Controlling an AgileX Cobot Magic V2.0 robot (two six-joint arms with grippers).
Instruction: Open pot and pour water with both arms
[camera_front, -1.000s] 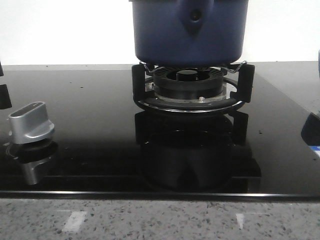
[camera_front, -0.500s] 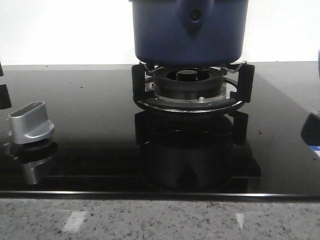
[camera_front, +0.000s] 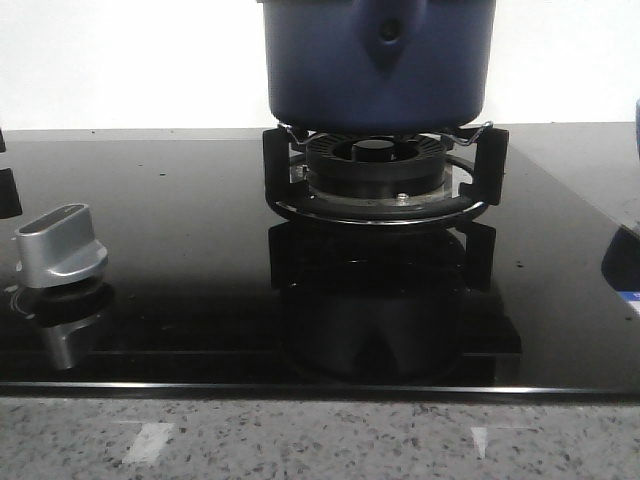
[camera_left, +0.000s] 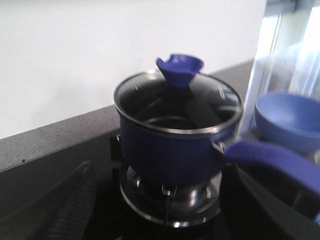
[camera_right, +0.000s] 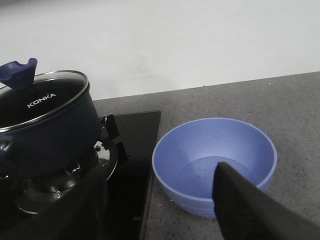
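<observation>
In the front view, nearest the camera runs a speckled grey tabletop (camera_front: 320, 440), and set into it is a glossy black glass cooktop (camera_front: 180, 220). At the near left of the glass stands a silver control knob (camera_front: 60, 245), mirrored in the surface below it. Further back, in the middle, is the gas burner (camera_front: 372, 160) with its black pot stand (camera_front: 385, 195). The pot (camera_front: 378, 65) sits on that stand, dark blue, its pointed handle bracket with a round rivet facing the camera; its top is cut off by the frame. Behind everything is a plain white wall (camera_front: 130, 60).

The left wrist view shows the pot (camera_left: 175, 145) on the burner with its glass lid (camera_left: 177, 97) still in place, a blue knob (camera_left: 180, 67) on top and the blue handle (camera_left: 277, 162) reaching out to one side. The left gripper (camera_left: 165, 220) has its dark fingers (camera_left: 70, 205) spread apart on either side of the view, holding nothing.

The right wrist view shows a pale blue bowl (camera_right: 215, 165) on the tabletop just beside the cooktop's edge, near the pot (camera_right: 47, 125), which carries white "KONKA" lettering. The right gripper (camera_right: 165, 215) also has its fingers (camera_right: 245, 210) spread apart and is clamped on nothing; one finger overlaps the near rim of the bowl in the view.
</observation>
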